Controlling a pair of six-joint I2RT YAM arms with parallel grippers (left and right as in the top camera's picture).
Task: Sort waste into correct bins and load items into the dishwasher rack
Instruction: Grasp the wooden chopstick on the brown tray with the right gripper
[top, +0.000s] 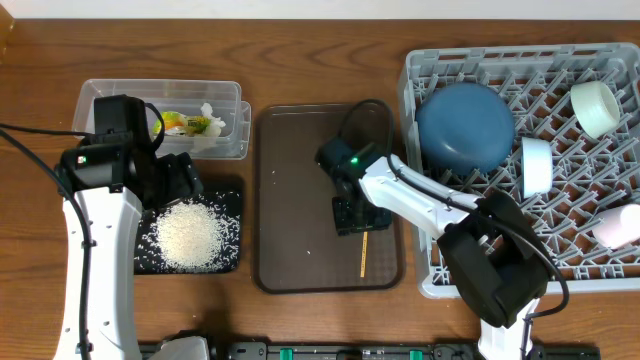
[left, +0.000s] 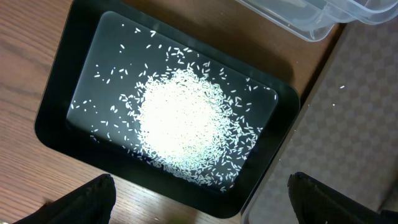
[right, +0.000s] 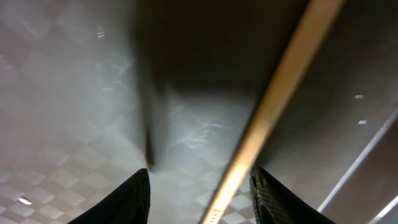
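A thin wooden stick (top: 364, 252) lies on the brown serving tray (top: 290, 200). My right gripper (top: 360, 218) is low over the stick's far end. In the right wrist view the stick (right: 280, 81) runs slantwise between the jaws of my right gripper (right: 200, 174), close to the right finger; the jaws stand apart. My left gripper (top: 185, 180) hangs wide open and empty at the edge of the black tray (top: 228, 200), which holds a heap of rice (left: 183, 124). The clear tub (top: 100, 95) holds the snack wrapper (top: 180, 123) and white tissue (top: 212, 115).
The grey dishwasher rack (top: 430, 270) at the right carries the dark-blue plate (top: 465, 125), mint-green bowl (top: 597, 105), pale-blue bowl (top: 537, 165) and pink bowl (top: 620, 225). A few stray rice grains dot the brown tray. My right arm reaches across the rack's left edge.
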